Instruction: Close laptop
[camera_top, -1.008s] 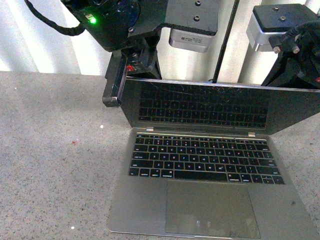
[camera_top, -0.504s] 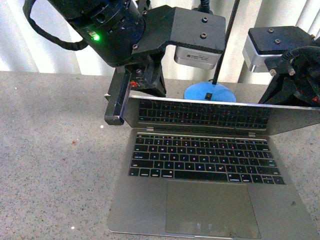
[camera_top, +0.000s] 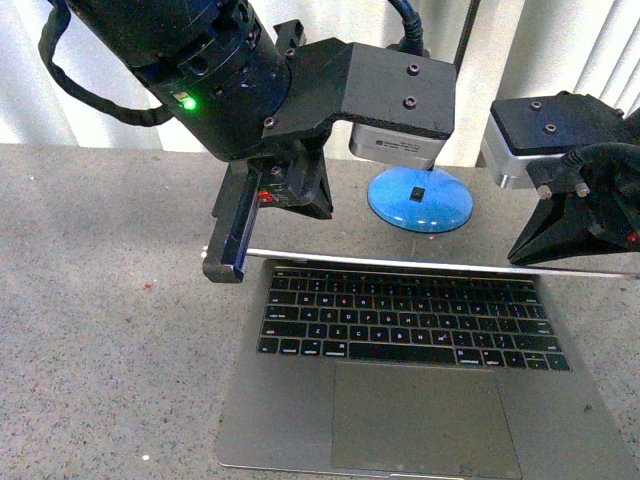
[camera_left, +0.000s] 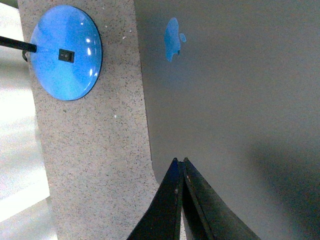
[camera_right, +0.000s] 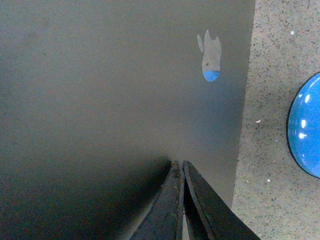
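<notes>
On a speckled grey table (camera_top: 100, 300) before pale panels (camera_top: 30, 100), near a blue disc (camera_top: 420, 200), the laptop (camera_top: 400, 400) sits with its screen hidden edge-on, the left gripper (camera_left: 178, 161) and right gripper (camera_right: 178, 162) each pinched closed against its lid (camera_left: 240, 100).

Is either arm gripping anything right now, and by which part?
Nothing is gripped. The left gripper and right gripper both have jaws shut, tips apparently pressed against the outer face of the laptop lid.
</notes>
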